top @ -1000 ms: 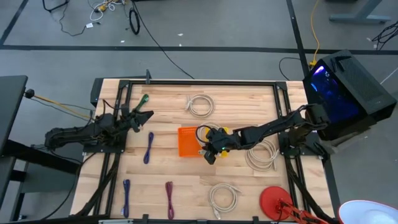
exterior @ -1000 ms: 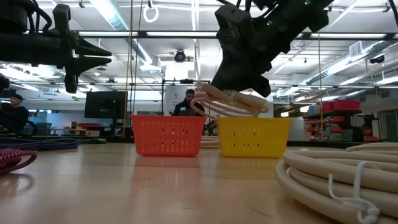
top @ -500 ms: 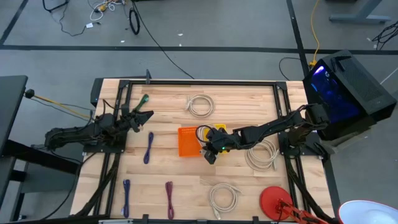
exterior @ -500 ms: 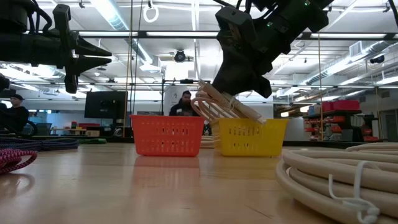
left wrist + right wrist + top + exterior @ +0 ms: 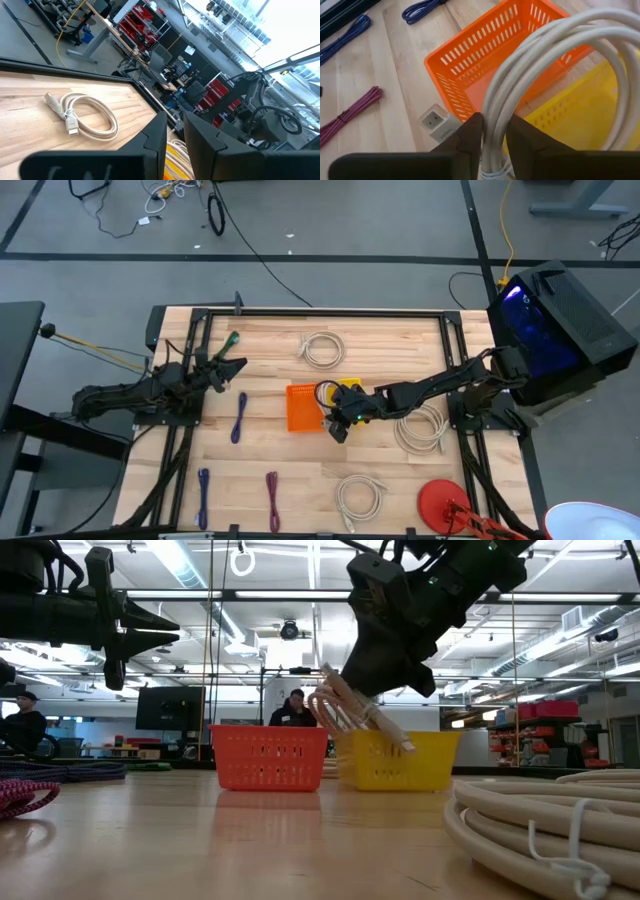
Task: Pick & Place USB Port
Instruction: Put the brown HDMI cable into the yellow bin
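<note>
Two right fingers (image 5: 470,137) loosening on the white cable coil (image 5: 555,50), above the yellow basket (image 5: 580,120).

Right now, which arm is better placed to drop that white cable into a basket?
The right: its gripper already holds the white cable coil over the yellow basket. The left gripper waits far off.

We see a table (image 5: 300,480) of pale wooden planks with visible grain and a slight sheen, framed by dark metal rails (image 5: 320,313). The orange basket (image 5: 485,65) and yellow basket (image 5: 575,125) look like slotted moulded plastic, smooth and faintly glossy. The cream cable (image 5: 545,60) has a smooth, matt rubbery jacket. The red cable (image 5: 345,117) and blue cable (image 5: 422,7) look braided like woven cloth. The right gripper (image 5: 492,137) has matt dark plastic-looking fingers.
</note>
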